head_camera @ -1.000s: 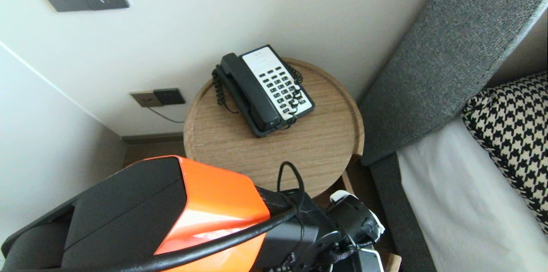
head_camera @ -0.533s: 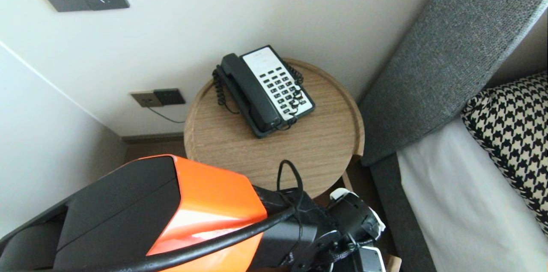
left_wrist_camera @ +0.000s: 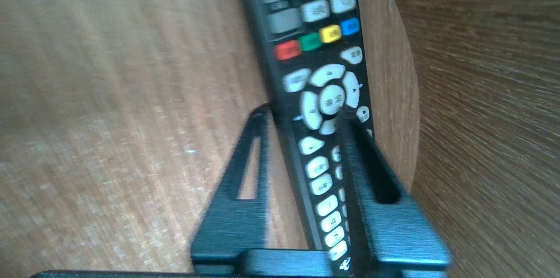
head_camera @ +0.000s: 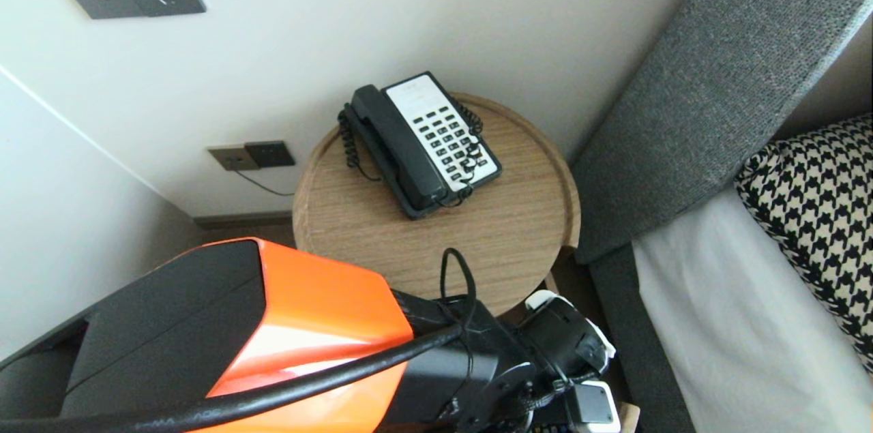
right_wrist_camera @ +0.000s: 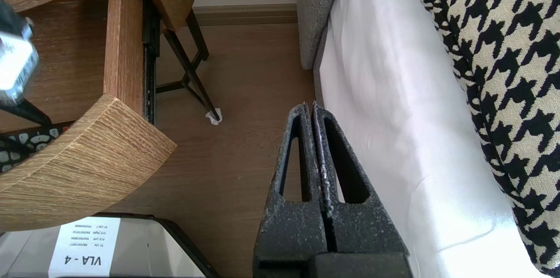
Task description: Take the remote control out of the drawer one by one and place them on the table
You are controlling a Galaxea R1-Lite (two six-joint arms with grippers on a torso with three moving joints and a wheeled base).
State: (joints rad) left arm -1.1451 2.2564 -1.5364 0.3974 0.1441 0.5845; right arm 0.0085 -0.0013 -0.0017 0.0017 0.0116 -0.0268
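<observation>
Shifted slightly over the past second, left pincer (left_wrist_camera: 305, 114) was closing on the long edges of a seemingly light, stiff, slick remote control (left_wrist_camera: 319, 50) by the curved front of the drawer (left_wrist_camera: 131, 94), while right pincer (right_wrist_camera: 311, 107) hung shut beside the bed (right_wrist_camera: 393, 116).

A white label (right_wrist_camera: 83, 245) on the dark housing (right_wrist_camera: 148, 251) reads "VLA - 4", upside down; its smaller lines are illegible. The remote control (left_wrist_camera: 321, 72) shows a "4" key.

The round wooden desk (head_camera: 518, 228), rimmed all around, carries a black-and-white telephone (head_camera: 419, 143) on its far side, near the wall. Under the top a wooden drawer (right_wrist_camera: 87, 160) stands pulled out, with a black remote control (left_wrist_camera: 323, 63) on its bottom.
</observation>
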